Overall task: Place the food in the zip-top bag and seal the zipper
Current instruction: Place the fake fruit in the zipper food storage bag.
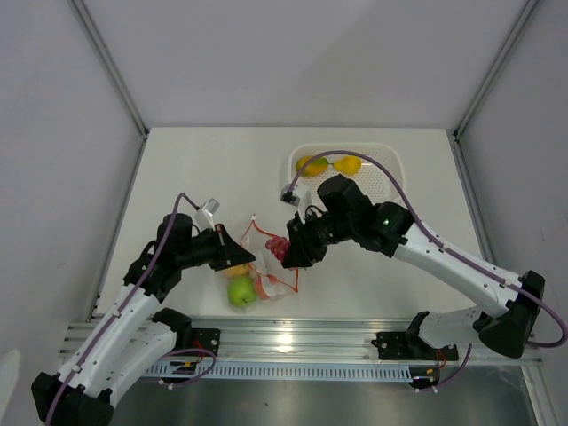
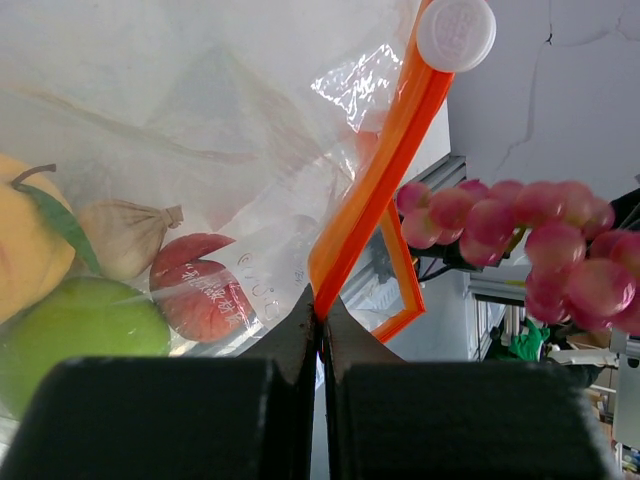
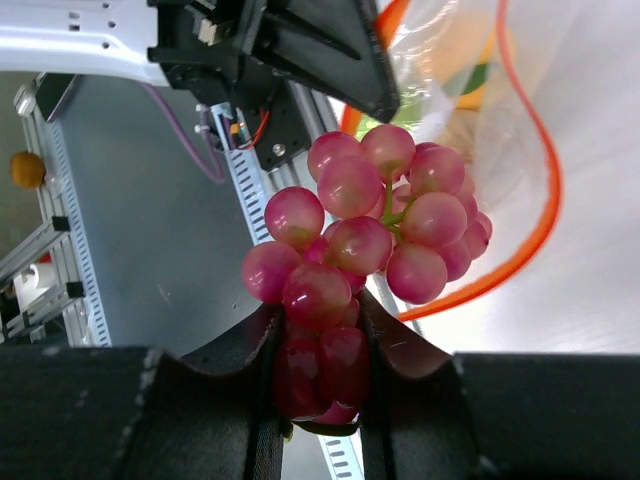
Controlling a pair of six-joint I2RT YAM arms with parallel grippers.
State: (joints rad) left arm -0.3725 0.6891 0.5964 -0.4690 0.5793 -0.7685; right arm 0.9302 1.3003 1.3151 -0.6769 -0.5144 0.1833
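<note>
Zip-top bag (image 1: 264, 266), one only, lies near the front edge of the table (image 1: 204, 169) between the two arms, its mouth open. On its left side the left claw (image 2: 320, 312) is pinched tight on the orange zipper strip (image 2: 378, 175), which carries one white slider (image 2: 455, 32). Four pieces show through the plastic: one orange-yellow fruit (image 2: 25, 240) with a leaf, one pale bulb (image 2: 125, 235), one red fruit (image 2: 200, 285) and one green apple (image 2: 80, 330). Faint print on the bag is too blurred to read. One grape bunch (image 3: 370, 230) hangs just beside the mouth, held at one end by the right claw (image 3: 318, 345), set narrow around it. The left claw's black body stands close by the grapes. Farther right, one white basket (image 1: 395, 160) holds two yellow fruits (image 1: 311, 165).
</note>
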